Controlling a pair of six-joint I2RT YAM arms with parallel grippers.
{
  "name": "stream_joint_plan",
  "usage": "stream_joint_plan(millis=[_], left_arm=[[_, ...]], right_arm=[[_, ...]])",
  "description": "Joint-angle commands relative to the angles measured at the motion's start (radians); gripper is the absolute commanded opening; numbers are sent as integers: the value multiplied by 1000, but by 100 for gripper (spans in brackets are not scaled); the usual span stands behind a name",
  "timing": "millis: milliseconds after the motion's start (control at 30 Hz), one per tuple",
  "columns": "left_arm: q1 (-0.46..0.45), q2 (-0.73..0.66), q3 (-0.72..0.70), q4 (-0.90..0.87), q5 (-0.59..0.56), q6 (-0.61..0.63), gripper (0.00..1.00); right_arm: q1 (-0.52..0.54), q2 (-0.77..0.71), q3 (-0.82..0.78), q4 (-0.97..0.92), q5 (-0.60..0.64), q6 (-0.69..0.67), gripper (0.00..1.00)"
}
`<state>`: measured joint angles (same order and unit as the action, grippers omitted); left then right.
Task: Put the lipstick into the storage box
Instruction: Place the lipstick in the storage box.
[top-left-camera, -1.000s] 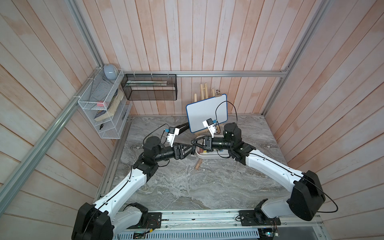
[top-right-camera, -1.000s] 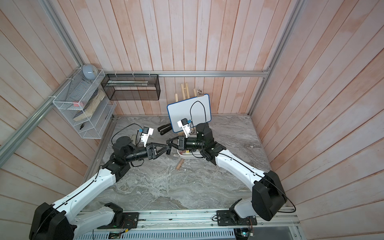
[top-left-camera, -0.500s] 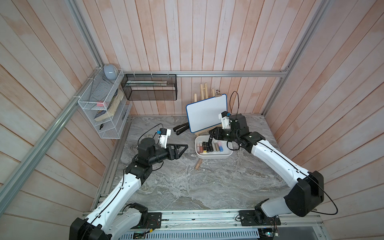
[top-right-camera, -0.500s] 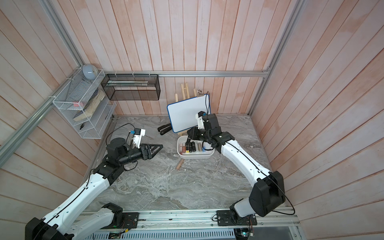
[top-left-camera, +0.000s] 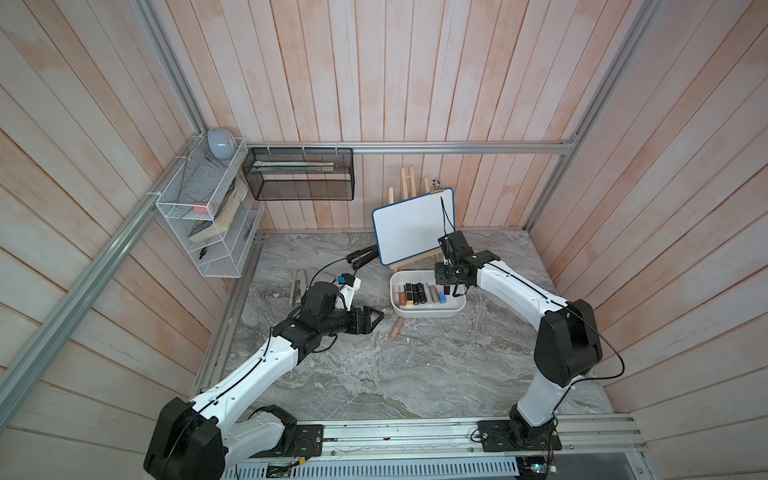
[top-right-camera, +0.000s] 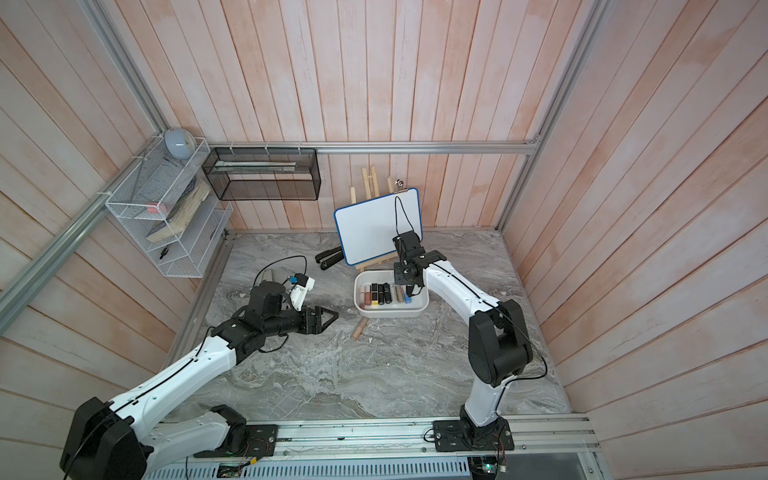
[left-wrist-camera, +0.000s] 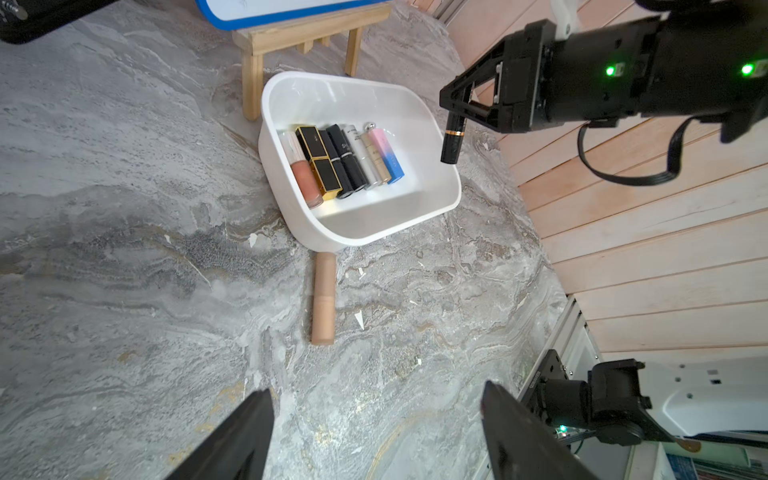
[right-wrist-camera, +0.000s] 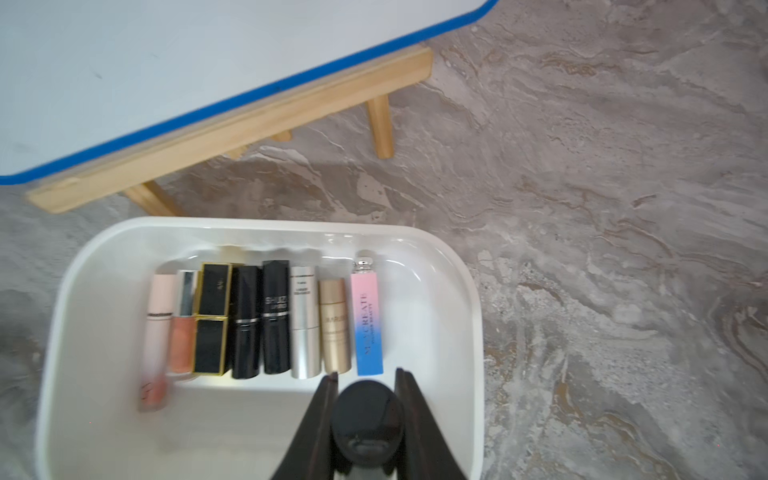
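The black cylindrical lipstick with a thin gold band (left-wrist-camera: 451, 139) hangs roughly upright, gripped at its upper part by the right jaws, which are clenched on it from both sides. The right wrist view shows it end on (right-wrist-camera: 368, 417) between the two dark fingers. It is held above the shallow white plastic storage box with rounded corners (left-wrist-camera: 374, 226), over the bare part of the box beside the row already inside, and it touches neither the rim nor the box floor.

That row of eight lipsticks and gloss tubes (right-wrist-camera: 274, 320) lies side by side flat on the box floor. A pale pink tube is at one end and a pink-to-blue stick at the other, the end nearer the held lipstick.

The box (top-left-camera: 428, 312) stands on the grey marbled desk (top-left-camera: 374, 374), just in front of a small wooden easel carrying a blue-edged whiteboard (top-left-camera: 411, 226). A tan cylindrical tube (left-wrist-camera: 324, 299) lies on the desk just beside the box's outer wall; whether it touches cannot be told.

The left jaws are released, spread wide with nothing between them, well above bare desk and pointing toward the box, near the tan tube but apart from it. A black stapler (top-left-camera: 361, 258) lies near the easel.
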<state>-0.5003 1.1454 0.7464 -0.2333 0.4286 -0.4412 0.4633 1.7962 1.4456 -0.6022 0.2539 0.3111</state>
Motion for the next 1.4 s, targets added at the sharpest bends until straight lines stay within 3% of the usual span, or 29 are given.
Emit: stream_joint_plan(millis=[0,400,900,1367], left_arm=[[-9,11,3,-4,-28,33,84],[-44,64,-34,26,-21,26,84],[-64,75,-38,28,-33,16,84],[-69,79,-40,22,-39,7,84]], right_arm=[[0,51,39,-38,121,-42,14],[0,181,61,0,183,-75,15],[-9,244,51,36,165,-81,17],[-15,269,50,52,128,-73,24]])
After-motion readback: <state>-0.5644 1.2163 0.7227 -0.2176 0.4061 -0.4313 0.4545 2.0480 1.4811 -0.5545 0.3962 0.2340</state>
